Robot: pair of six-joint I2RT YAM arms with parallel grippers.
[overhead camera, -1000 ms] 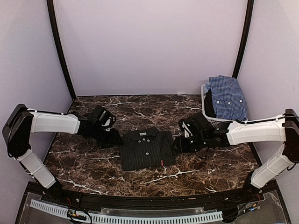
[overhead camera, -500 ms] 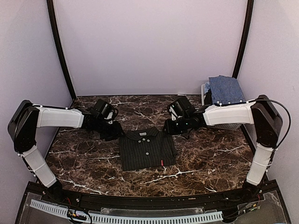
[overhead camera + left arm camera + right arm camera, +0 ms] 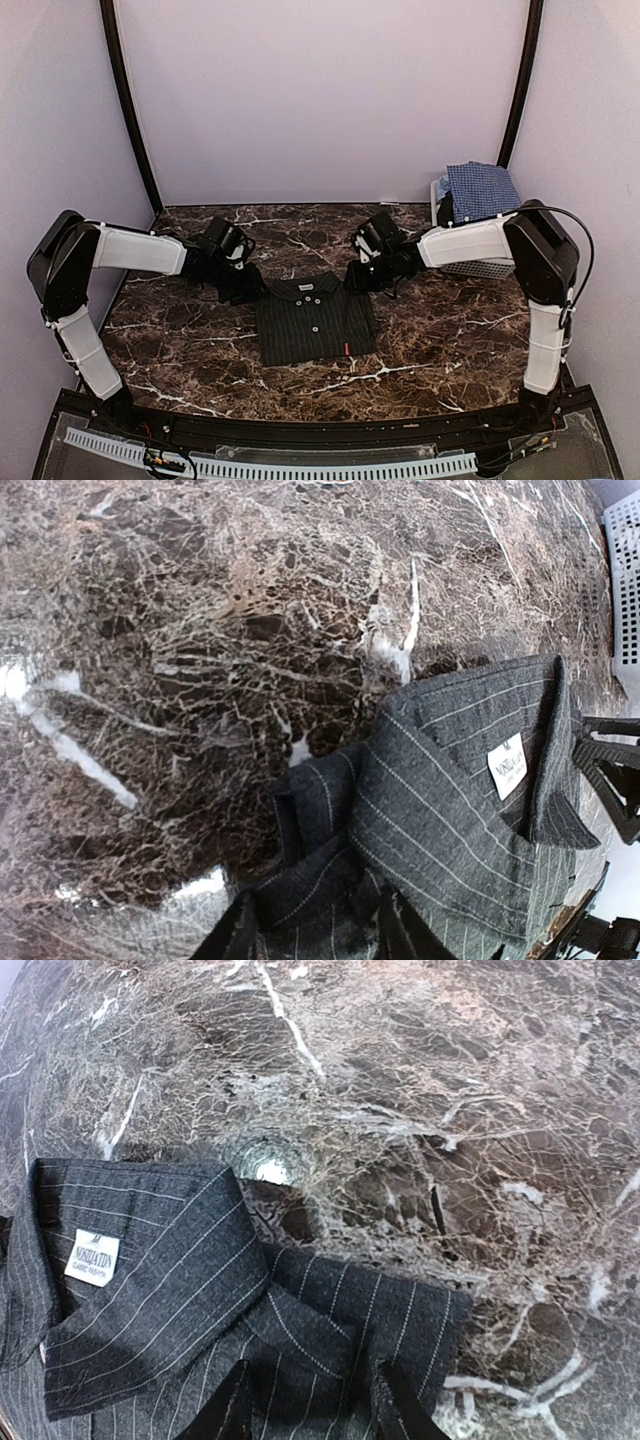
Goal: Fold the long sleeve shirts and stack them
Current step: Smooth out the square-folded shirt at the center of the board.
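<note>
The left gripper point(image 3: 247, 289) sits low at the black shirt's point(image 3: 315, 322) left shoulder. In its wrist view its fingers point(image 3: 238, 936) stand apart with a rumpled fold of pinstriped cloth between them; whether they press on it cannot be told. The black shirt lies folded and buttoned in the middle of the marble table point(image 3: 440, 342), collar toward the far edge, a white label point(image 3: 507, 765) showing inside the collar. The right gripper point(image 3: 357, 279) is at the shirt's right shoulder, its fingers point(image 3: 400, 1406) likewise apart, straddling a raised fold of the shoulder cloth. At the far right corner stands a white basket point(image 3: 476, 268) with the checked blue shirt point(image 3: 482, 190) heaped in it, well apart from the black one.
</note>
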